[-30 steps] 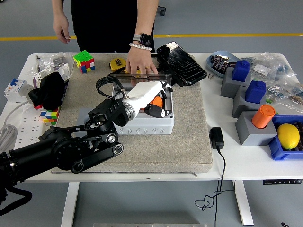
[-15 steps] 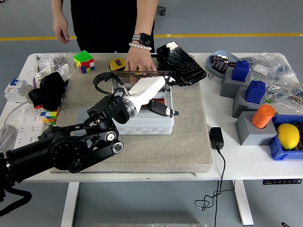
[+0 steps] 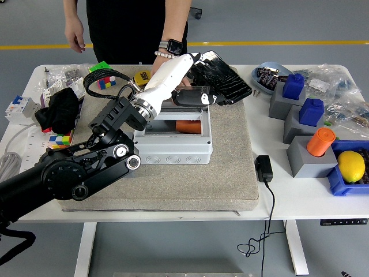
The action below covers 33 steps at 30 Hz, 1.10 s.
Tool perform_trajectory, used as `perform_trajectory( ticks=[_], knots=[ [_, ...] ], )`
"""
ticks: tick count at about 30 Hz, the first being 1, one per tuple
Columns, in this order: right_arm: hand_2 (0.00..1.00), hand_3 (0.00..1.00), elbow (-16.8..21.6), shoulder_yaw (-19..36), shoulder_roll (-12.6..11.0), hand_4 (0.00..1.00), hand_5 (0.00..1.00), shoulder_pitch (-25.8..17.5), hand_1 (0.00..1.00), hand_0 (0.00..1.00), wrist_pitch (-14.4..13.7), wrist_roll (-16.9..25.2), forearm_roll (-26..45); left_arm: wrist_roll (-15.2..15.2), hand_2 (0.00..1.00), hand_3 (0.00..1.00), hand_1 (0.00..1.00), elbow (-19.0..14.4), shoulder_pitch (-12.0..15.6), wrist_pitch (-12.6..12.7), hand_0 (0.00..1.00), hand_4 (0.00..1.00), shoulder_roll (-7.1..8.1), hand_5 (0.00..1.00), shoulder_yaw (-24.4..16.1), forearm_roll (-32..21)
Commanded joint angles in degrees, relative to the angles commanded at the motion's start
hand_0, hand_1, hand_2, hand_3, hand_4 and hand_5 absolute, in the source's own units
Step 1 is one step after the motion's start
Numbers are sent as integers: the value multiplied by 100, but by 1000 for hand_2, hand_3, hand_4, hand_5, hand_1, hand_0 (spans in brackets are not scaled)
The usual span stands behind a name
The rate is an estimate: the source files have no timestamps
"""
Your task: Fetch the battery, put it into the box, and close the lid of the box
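Your left arm (image 3: 86, 173) comes in from the lower left and slants up across the mat; its white left hand (image 3: 173, 78) is stretched out over the far rim of the box (image 3: 173, 147), fingers (image 3: 193, 98) curled loosely down at the raised lid (image 3: 184, 91), gripping nothing you can see. The orange battery (image 3: 188, 126) lies inside the box, at its right end; a person's hand (image 3: 167, 57) rests just behind your hand, at the lid's far side.
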Motion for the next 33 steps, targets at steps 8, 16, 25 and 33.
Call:
perform_trajectory(
  ticks=[8,16,25,33],
  knots=[
    [631,538,-4,-6,2,854,397,-10,636,570,5,-4,8,453,743,702,771,100,-29,-397,716,990,88,429,-87,135],
    [631,538,-1,2,-4,854,397,-9,636,568,2,-3,2,1118,704,650,708,-242,-17,-1171,554,980,213,451,-114,40],
    [630,538,2,11,-1,854,397,-12,636,569,7,-5,-3,1683,660,631,664,-619,25,-1754,441,978,316,462,-183,58],
    [631,538,2,-3,2,854,398,-22,636,568,11,-4,1,1872,639,631,649,-981,159,-1997,412,974,387,471,-183,-144]
  ],
)
